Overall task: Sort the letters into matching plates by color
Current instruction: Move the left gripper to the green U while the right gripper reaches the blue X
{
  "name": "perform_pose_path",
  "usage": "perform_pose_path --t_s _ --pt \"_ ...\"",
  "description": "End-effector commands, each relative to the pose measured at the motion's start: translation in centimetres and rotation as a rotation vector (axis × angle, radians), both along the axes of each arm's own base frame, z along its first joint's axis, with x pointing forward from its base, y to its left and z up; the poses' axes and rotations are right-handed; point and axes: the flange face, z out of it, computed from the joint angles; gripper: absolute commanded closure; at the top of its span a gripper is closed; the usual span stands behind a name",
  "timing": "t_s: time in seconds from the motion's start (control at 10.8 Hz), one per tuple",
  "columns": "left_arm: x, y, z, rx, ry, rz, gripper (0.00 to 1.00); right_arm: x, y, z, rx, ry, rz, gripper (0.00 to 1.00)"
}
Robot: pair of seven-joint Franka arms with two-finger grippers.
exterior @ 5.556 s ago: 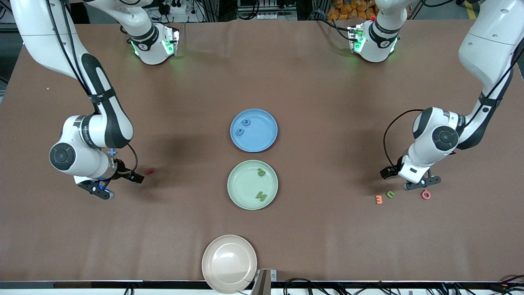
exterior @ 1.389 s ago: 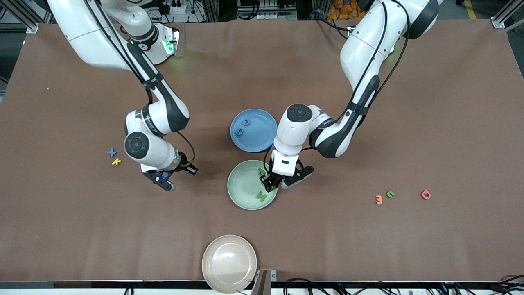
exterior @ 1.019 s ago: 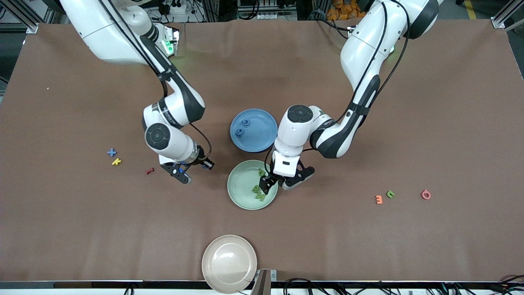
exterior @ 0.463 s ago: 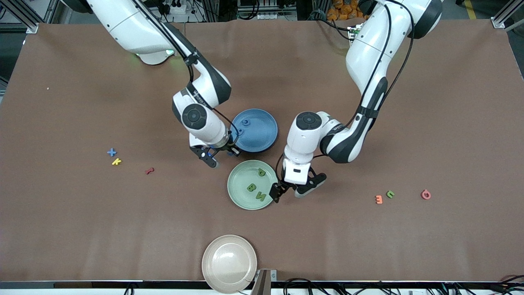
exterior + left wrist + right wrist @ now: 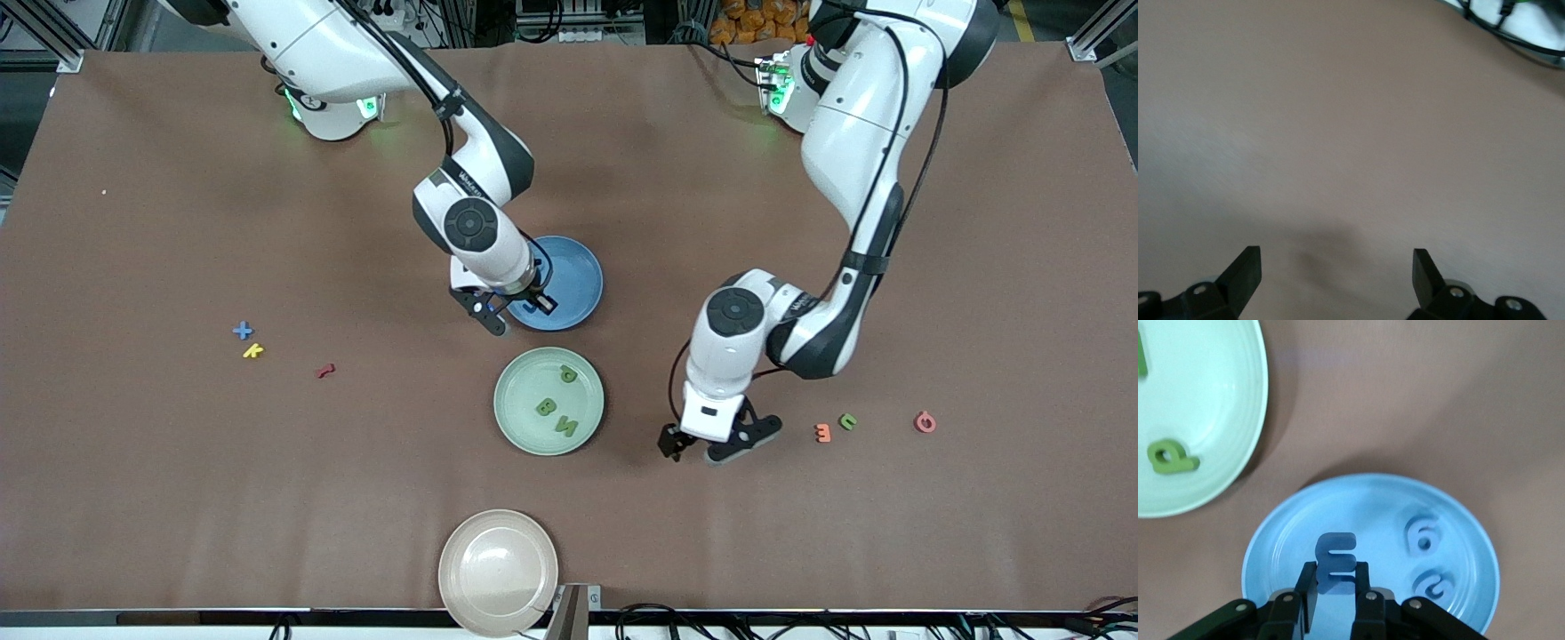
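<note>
Your right gripper (image 5: 1335,583) is clamped on a blue letter E (image 5: 1335,562) and hangs over the blue plate (image 5: 578,267), above the part of the plate nearer the front camera. In the right wrist view you can see 2 blue pieces already lying in that plate, a 6 (image 5: 1423,537) and a second rounded piece (image 5: 1435,583) just beside it.

Your left gripper (image 5: 702,447) has its fingers (image 5: 1245,272) spread wide apart with nothing between them. It hangs low over bare table (image 5: 267,498), between the green plate (image 5: 524,400) and the small group of pieces toward the left arm's end.

The green plate sits just nearer the front camera than the blue plate, their rims close together. It holds 3 green letters: a P (image 5: 568,374), a B (image 5: 546,407) and an N (image 5: 566,426).

Toward the left arm's end of the table you have 1 green letter (image 5: 848,421) still on the cloth, just beside an orange piece (image 5: 823,433), with a pink piece (image 5: 925,422) a little apart from them. Toward the right arm's end lie a blue plus sign (image 5: 243,331), a yellow piece (image 5: 253,351) just beside it, and a red piece (image 5: 325,370) near them.

A cream plate (image 5: 480,533) rests at the table edge nearest the front camera, well apart from the other 2 plates.
</note>
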Motion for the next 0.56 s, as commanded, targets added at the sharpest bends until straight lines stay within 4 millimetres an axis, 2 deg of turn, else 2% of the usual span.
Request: perform_pose_path --t_s 0.0,0.19,0.28,0.37,0.46 --pt "0.4 4.2 -0.5 0.048 0.108 -0.076 0.00 -2.0 2.3 -1.2 -0.002 0.008 -0.046 0.88" --pt "1.6 9.5 0.8 0.021 0.220 -0.115 0.00 -1.8 2.0 -1.5 -0.005 0.015 -0.056 0.04" --pt "1.6 11.6 1.2 0.002 0.288 -0.142 0.00 -1.6 1.8 -1.4 -0.005 0.013 -0.060 0.00" --pt "1.4 13.3 1.6 0.003 0.353 -0.120 0.00 -1.5 1.7 -1.4 -0.007 0.013 -0.060 0.00" --pt "1.0 14.2 2.4 0.017 0.402 -0.069 0.00 -1.4 1.6 -1.2 -0.006 0.011 -0.058 0.00"
